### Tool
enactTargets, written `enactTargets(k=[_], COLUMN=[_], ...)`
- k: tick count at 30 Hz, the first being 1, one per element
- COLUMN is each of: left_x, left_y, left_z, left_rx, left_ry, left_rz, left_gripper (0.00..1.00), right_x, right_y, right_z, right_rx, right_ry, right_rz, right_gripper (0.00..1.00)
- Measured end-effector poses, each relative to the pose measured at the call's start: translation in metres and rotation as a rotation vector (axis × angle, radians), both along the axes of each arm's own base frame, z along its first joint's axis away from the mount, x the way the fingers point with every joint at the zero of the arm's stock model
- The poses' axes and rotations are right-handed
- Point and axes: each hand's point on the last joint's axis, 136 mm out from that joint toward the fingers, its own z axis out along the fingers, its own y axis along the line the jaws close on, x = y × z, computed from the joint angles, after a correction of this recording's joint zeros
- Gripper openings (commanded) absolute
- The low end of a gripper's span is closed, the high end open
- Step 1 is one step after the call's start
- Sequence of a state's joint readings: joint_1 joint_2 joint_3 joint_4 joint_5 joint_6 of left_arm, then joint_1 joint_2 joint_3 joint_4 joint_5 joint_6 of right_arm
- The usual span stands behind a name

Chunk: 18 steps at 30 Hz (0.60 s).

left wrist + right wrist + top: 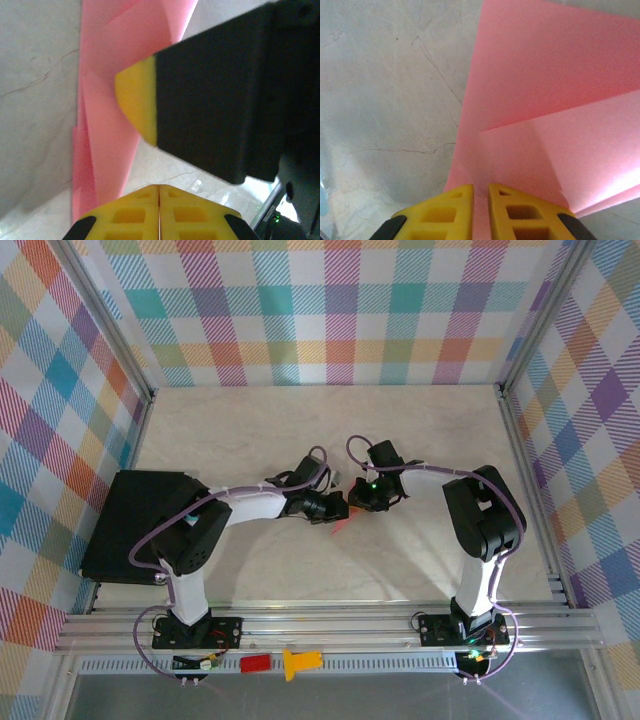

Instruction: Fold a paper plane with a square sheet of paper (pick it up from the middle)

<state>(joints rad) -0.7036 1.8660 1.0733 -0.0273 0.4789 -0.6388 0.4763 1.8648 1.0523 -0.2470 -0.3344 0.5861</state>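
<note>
The salmon-pink sheet of paper (pixel 340 527) sits mid-table, folded into overlapping layers with a slanted crease. In the right wrist view the sheet of paper (pixel 545 100) runs up into the narrow gap of my right gripper (pixel 480 191), which is part open. My left gripper (pixel 159 189) has its yellow pads pressed flat together; the sheet of paper (pixel 105 140) stands just to their left, and I see none between them. The right gripper's yellow-tipped finger (pixel 135 102) rests against the paper. From above, the left gripper (pixel 336 508) and right gripper (pixel 358 502) nearly touch.
A black box (pixel 140 525) stands at the table's left edge beside the left arm. A small red block (pixel 255 663) and a yellow piece (pixel 300 662) lie on the front rail. Plaid walls (pixel 330 310) close in the back and sides.
</note>
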Motion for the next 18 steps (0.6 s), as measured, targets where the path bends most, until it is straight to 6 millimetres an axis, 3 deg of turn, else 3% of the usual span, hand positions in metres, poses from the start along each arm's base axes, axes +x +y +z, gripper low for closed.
enactTargets(k=[18], left_x=[-0.001], left_y=[0.000], left_z=[-0.031], left_rx=[0.067], left_ry=[0.082], left_rz=[-0.001], left_gripper=[0.03], right_x=[0.001], right_y=[-0.001], right_z=[-0.001], right_rx=[0.007], right_ry=[0.002], right_rz=[-0.002], right_gripper=[0.14])
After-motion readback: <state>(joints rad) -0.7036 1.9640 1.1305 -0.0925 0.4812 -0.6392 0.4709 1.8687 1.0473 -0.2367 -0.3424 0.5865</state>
